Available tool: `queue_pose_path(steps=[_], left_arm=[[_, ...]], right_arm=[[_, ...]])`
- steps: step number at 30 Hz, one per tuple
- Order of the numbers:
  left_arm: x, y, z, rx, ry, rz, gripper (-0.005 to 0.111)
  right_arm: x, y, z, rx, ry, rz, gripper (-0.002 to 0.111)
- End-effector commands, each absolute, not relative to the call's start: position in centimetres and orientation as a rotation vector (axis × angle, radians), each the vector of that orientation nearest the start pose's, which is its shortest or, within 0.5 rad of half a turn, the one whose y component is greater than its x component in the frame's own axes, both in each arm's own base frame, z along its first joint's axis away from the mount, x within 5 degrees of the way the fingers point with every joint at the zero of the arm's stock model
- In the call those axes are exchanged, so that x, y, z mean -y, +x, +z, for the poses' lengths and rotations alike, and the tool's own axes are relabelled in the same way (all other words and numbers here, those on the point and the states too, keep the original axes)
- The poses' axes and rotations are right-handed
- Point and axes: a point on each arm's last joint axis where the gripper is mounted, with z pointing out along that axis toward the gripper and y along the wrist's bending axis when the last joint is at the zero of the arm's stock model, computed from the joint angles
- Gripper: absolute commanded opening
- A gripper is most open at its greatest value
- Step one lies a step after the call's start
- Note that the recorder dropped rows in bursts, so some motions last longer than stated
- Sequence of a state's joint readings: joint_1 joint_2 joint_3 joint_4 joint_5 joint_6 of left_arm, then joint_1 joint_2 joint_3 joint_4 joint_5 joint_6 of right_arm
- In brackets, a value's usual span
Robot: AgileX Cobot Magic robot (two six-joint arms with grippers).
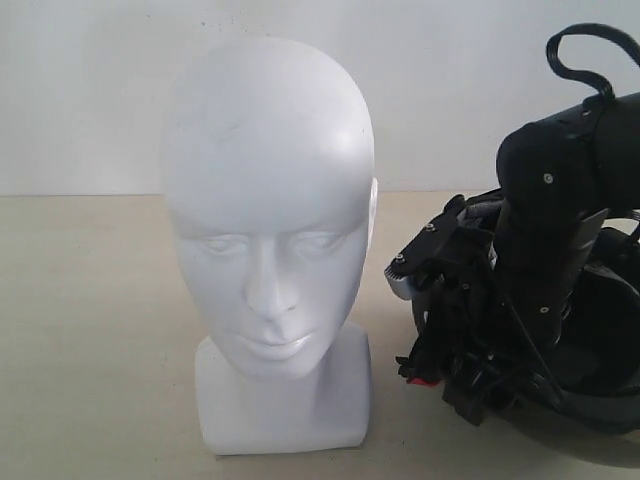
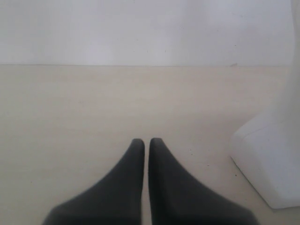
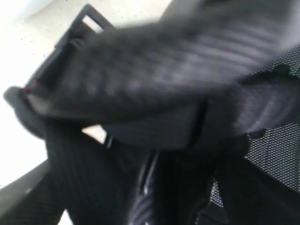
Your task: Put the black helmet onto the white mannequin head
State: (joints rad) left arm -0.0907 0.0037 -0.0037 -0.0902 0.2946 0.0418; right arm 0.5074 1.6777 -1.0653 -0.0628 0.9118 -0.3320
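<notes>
Right tool [image 1: 455, 335]: down low against the black helmet [image 1: 608, 395], at the right edge of the tabletop [image 1: 90, 330]; opening impossible to tell, wrist camera full of blurred straps [image 3: 140, 70] and mesh lining [image 3: 267, 154]. Helmet: just right of the white mannequin head [image 1: 268, 210], open side apparently upward. Head: upright, facing the camera, crown bare. Nearer arm: the right. Left tool [image 2: 146, 140]: pinched closed on nothing, hanging over the tabletop beside the head.

The pale beige matte tabletop [image 1: 90, 350] carries a smooth glossy white plastic mannequin head [image 1: 270, 240], upright on its blocky neck base. Near it rests a round black helmet [image 1: 612, 320], partly hidden.
</notes>
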Motion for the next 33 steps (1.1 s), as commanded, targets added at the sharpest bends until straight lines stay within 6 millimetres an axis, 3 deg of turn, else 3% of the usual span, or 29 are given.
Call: queue_pose_path(steps=[1,8,13,14,22,24,28,33], left_arm=[[0.7,5.4,18.7,-1.778,0.065,-0.116,0.004],[0.7,5.4,18.7,-1.778,0.065,-0.116,0.004],[0.7,5.4,18.7,-1.778,0.065,-0.116,0.004],[0.7,5.4,18.7,-1.778,0.065,-0.116,0.004],[0.7,5.4,18.7,-1.778,0.065,-0.116,0.004],[0.7,5.4,18.7,-1.778,0.065,-0.116,0.004],[0.7,5.4,18.7,-1.778,0.065,-0.116,0.004],[0.7,5.4,18.7,-1.778,0.065,-0.116,0.004]], right_arm=[[-14.7,27.4,20.2,-2.727,-1.242,-0.068,0.078],[-14.5,27.4,20.1,-2.761,-1.199,-0.091,0.077],[-14.4,27.1,20.1,-2.803,-1.174,-0.097,0.023],[-14.4,27.1,20.1,-2.801,-1.177,-0.097,0.000],[-14.4,27.3,20.1,-2.798,-1.138,-0.108,0.000],[-13.9,27.6,20.4,-2.776,-1.110,-0.194,0.000],[-13.0,27.6,22.7,-2.690,-1.042,-0.296,0.000],[-12.9,27.4,27.2,-2.574,-0.939,-0.247,0.000]])
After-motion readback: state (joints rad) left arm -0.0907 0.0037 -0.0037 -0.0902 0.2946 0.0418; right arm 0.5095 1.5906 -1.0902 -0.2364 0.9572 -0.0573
